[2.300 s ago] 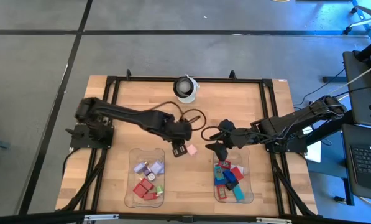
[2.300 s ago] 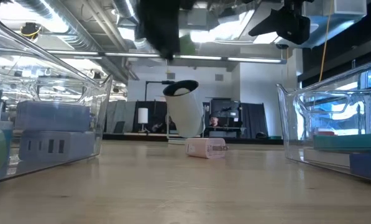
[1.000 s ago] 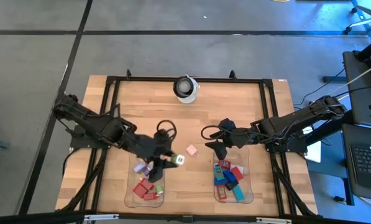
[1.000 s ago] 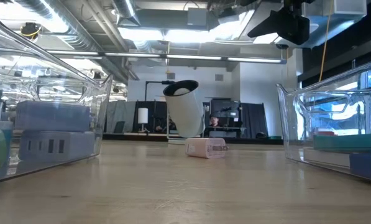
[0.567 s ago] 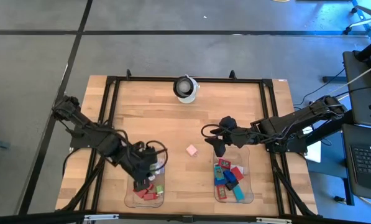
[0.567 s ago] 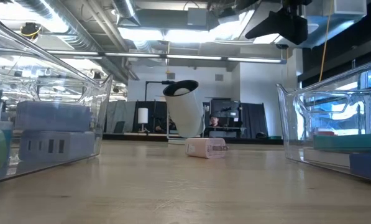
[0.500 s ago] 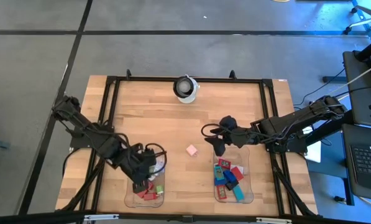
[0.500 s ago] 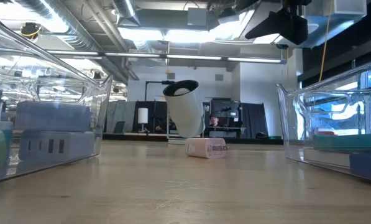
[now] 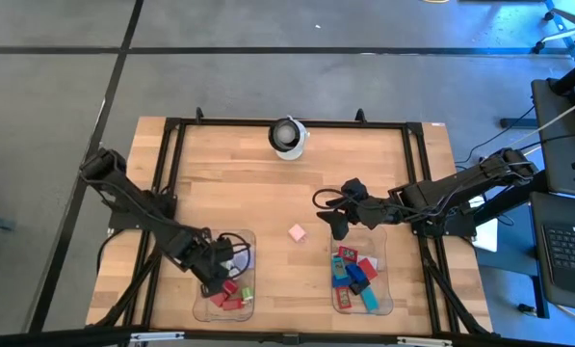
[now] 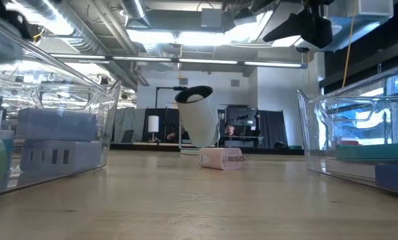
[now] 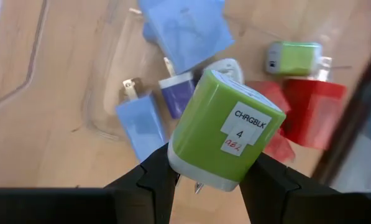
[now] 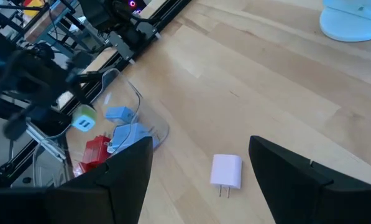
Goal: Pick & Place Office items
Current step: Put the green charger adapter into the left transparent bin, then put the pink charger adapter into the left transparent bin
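left wrist view shows my left claw [image 11: 204, 180] clamped on a green charger block with a white label [image 11: 225, 130], directly above the clear plastic tray [image 11: 104, 87] of blue, lilac and red blocks. in the high view, my right claw [image 12: 201, 171], jaws part open and empty, hangs near the pink plug block [image 12: 227, 171] on the wooden table [image 12: 266, 81].

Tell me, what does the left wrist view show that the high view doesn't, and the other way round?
Only the left wrist view shows the label on the green charger, pinched between the left gripper's fingers above the left tray, with lilac and red chargers below.

Only the high view shows the whole table, the dome, the pink charger lying loose, the right gripper open near it, and the right tray.

Both show the left tray's contents.
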### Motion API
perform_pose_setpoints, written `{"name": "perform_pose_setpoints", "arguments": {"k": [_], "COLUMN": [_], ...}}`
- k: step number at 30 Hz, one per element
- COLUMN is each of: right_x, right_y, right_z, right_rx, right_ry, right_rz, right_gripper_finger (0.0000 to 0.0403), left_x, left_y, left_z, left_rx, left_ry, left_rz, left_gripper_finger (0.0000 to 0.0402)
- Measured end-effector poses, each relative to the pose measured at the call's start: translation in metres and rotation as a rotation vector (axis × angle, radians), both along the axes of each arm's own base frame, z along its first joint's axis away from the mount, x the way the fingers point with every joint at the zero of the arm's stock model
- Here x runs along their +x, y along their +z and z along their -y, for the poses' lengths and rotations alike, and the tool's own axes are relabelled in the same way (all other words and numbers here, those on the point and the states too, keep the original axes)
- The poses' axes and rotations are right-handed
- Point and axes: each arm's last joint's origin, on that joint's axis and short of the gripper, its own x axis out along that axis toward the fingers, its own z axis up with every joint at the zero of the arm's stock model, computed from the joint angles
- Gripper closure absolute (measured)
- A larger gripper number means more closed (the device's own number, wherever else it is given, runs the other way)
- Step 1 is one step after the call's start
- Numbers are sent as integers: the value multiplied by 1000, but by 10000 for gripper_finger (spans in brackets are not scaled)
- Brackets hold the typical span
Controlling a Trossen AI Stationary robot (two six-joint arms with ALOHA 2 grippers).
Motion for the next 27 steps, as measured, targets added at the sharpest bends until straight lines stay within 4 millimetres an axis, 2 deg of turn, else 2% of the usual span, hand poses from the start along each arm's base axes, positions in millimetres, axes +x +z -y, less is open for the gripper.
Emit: {"name": "perform_pose_setpoints", "arguments": {"k": [5, 14, 27], "right_x": [0, 0, 0], "right_y": [0, 0, 0], "right_z": [0, 0, 0], "right_rx": [-1, -14, -21], "right_ry": [0, 0, 14], "right_rz": [0, -1, -5], "right_gripper_finger": [133, 133, 133], "left_x": [-1, -1, 0], "left_y": [-14, -14, -13], "left_z": [-2, -3, -4], "left_rx": [-7, 17, 6], "left_ry": [39, 51, 8], "left_rz": [6, 16, -1], "left_gripper_finger": [256, 252, 168]}}
